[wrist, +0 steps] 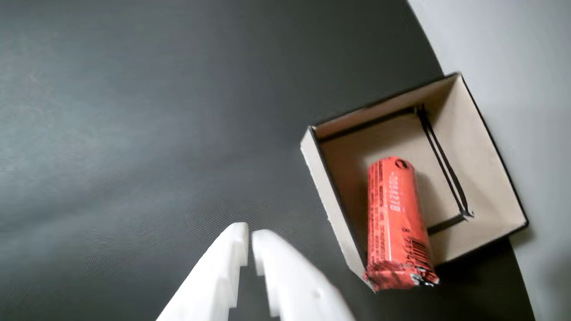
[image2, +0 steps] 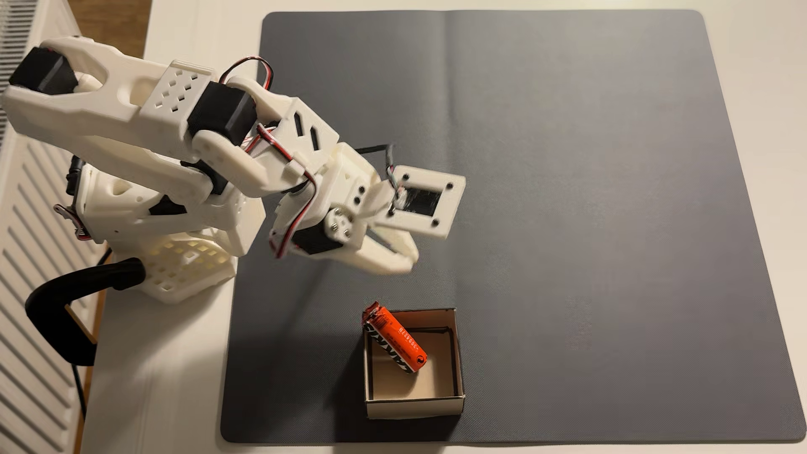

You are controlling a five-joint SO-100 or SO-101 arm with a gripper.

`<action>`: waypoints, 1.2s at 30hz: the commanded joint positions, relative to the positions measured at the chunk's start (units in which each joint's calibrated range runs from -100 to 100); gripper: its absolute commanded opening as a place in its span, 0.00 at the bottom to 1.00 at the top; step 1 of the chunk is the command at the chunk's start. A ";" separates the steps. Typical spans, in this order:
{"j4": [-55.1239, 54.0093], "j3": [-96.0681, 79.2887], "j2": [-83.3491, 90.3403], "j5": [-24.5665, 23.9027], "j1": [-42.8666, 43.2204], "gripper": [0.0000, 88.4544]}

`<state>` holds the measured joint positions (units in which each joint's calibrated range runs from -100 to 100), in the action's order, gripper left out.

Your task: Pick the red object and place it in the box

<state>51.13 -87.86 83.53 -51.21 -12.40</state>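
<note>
One red bar point(image2: 396, 339), orange-red wrapper with a barcode, printed digits and black-and-white lettering, lies tilted in the box point(image2: 458, 362): one end rests down on the box floor, the other crimped end leans on the box's rim at a corner and juts slightly past it, seen also in the wrist view point(wrist: 397, 218). One box, small, square, open-topped, pale beige cardboard with a black line around its inner walls, stands on the grey mat point(image2: 567, 174) near the mat's front edge in the fixed view; in the wrist view the box point(wrist: 486, 169) sits at the mat's border, one corner reaching toward the pale desk surface point(wrist: 513, 44). One pincer point(image2: 404, 257), white plastic, hangs over the mat apart from the box, on the arm's side of it, touching neither box nor bar; in the wrist view the pincer point(wrist: 250, 236) shows its two fingers drawn nearly together with only a thin slit between the tips and nothing between them. One white arm point(image2: 174, 131) with black motors and red and black wires, base standing on the desk point(image2: 153, 371) just off the mat, beyond the box in the fixed view. One black clamp point(image2: 65, 305) beside the arm's base at the desk edge.
</note>
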 commanded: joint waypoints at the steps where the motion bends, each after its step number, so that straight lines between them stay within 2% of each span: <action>1: -0.08 4.37 0.57 -0.10 3.64 0.01; 6: 0.18 4.10 0.57 -2.34 8.61 0.01; 13: 0.18 0.29 0.57 -2.40 13.29 0.01; 21: 0.27 -3.06 0.91 -1.98 12.99 0.01; 26: -0.61 -11.59 7.03 -2.13 12.92 0.01; 36: 13.29 -12.14 13.84 -2.03 13.36 0.01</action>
<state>59.65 -99.36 96.46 -53.21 0.67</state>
